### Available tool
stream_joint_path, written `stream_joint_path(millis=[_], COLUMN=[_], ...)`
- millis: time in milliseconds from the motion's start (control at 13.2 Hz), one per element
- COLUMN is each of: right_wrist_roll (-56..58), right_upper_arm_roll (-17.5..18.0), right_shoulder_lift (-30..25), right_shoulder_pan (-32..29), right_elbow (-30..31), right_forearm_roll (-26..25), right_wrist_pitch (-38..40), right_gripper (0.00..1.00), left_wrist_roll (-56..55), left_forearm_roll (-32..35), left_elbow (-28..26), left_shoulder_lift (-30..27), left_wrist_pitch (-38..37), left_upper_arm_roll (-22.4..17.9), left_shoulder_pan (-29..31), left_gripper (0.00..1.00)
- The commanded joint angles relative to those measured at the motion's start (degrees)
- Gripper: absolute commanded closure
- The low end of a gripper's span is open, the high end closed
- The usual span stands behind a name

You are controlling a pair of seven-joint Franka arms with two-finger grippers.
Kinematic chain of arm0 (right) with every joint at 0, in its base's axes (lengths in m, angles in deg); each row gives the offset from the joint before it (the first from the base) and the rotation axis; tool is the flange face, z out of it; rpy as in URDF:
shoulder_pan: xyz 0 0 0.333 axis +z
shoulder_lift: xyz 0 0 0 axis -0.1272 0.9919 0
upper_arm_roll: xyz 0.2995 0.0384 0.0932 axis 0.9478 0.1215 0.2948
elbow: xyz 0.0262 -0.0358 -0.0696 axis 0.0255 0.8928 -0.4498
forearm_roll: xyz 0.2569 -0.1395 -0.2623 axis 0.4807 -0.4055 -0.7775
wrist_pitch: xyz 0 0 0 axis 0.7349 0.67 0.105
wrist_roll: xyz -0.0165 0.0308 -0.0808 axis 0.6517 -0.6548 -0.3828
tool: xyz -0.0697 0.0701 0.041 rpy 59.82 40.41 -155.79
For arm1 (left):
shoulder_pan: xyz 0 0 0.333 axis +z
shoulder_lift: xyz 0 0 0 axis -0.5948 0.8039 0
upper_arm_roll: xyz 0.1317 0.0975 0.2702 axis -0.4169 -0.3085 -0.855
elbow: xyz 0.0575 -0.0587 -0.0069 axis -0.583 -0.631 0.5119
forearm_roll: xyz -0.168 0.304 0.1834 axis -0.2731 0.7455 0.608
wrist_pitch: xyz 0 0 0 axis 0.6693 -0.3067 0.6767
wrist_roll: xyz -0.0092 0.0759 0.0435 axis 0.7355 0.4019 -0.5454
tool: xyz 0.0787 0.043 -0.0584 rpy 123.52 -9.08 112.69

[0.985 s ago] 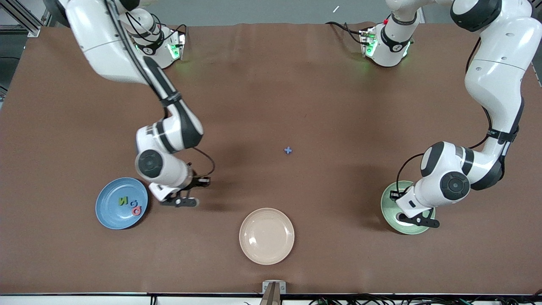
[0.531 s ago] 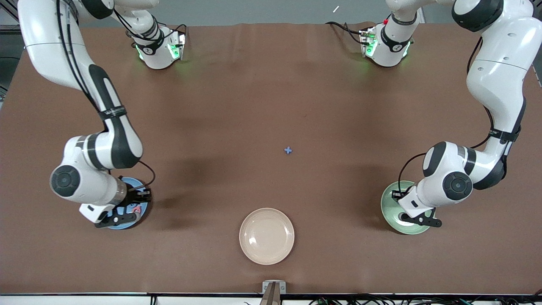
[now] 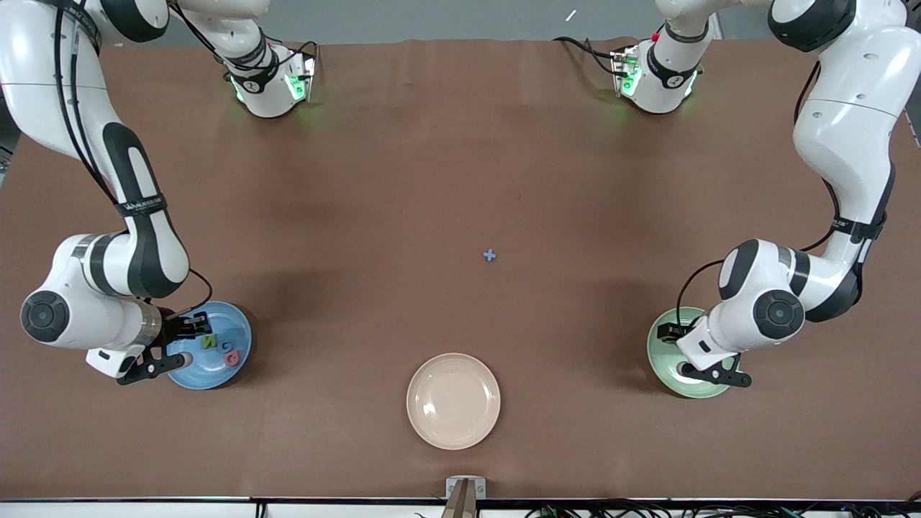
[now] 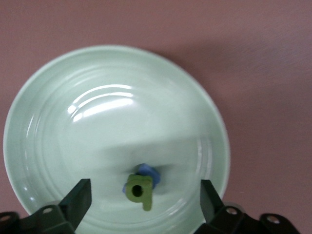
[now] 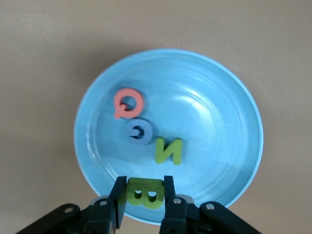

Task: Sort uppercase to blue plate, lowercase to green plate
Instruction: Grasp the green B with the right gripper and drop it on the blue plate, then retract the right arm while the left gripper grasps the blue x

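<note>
My right gripper is shut on a green B just above the rim of the blue plate. On that plate lie a pink Q, a blue G and a green N. My left gripper hangs open over the green plate, where a green p-like lowercase piece rests partly on a blue piece. In the front view, a blue cross lies alone mid-table, farther from the camera than both plates.
A cream-beige plate sits near the table's front edge, between the two coloured plates. A small grey fixture is on that edge. Both arm bases stand at the back.
My right arm has swung from beside the blue plate, across it toward its own end of the table, and now holds its gripper over the plate. The left arm has barely moved.
</note>
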Motion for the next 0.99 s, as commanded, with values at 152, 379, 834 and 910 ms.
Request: stream_joint_path(millis=[152,379,834,910], right_wrist_roll=[-0.2,0.4,-8.6,-9.0], right_upper_arm_roll=[1.1,1.3,1.3,1.4], right_shoulder_lift=[-0.5,-2.4,-15.4,-17.6], right_shoulder_pan=[-1.3,-1.8,-2.1,-2.1], right_elbow=[0.0,-3.9,-6.5,-6.5], right_forearm_roll=[-0.1,-0.2,0.6,0.8], right_wrist_pitch=[-0.2,0.0,9.4,10.5], right_gripper=[0.0,0.0,0.0,0.0], left_wrist_roll=[-2.6,-11.4,-45.2,-48.4], left_forearm_roll=[0.3,0.3,0.8,0.8], left_elbow=[-2.1,-2.7,-2.6,-2.9], left_shoulder_lift=[-4.5,-4.4,-1.9,-1.0], left_wrist_pitch=[-5.3,-5.5,-2.7,-1.6], left_upper_arm_roll=[7.1,7.3,6.7,6.7], left_shoulder_pan=[-0.7,-7.4,-22.6,-24.2], left_gripper=[0.0,0.04,0.08,0.08])
